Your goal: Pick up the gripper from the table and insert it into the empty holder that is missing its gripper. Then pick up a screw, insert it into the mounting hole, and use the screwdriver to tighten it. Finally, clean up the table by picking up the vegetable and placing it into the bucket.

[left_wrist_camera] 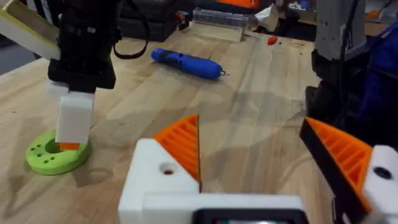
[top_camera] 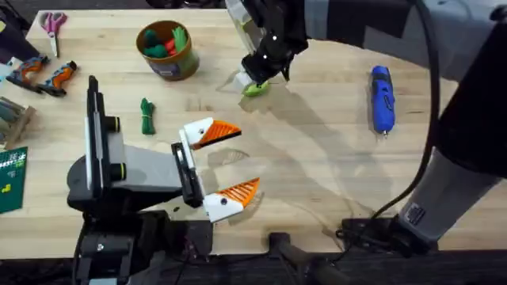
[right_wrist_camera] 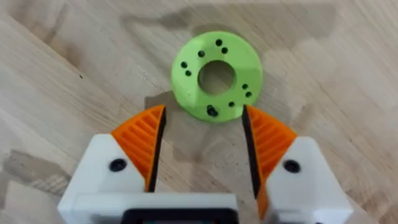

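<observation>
My right gripper (right_wrist_camera: 203, 115) is open and hangs low over a flat lime-green ring (right_wrist_camera: 216, 76) that lies just past its orange pads. This happens at the table's far middle (top_camera: 255, 89). My left gripper (top_camera: 242, 158) stands open near the front, nothing between its fingers. The blue screwdriver (top_camera: 383, 99) lies at the right, also seen from the left wrist (left_wrist_camera: 186, 62). The dark green vegetable (top_camera: 146, 116) lies left of centre, in front of the bucket (top_camera: 166, 49), which holds several toy pieces. The loose gripper piece, the empty holder and the screws are out of view.
Orange-handled pliers (top_camera: 40, 75) and scissors (top_camera: 54, 24) lie at the far left. A green board (top_camera: 12, 178) sits at the left edge. My right arm spans the right side of the table. Bare wood lies between my left gripper and the screwdriver.
</observation>
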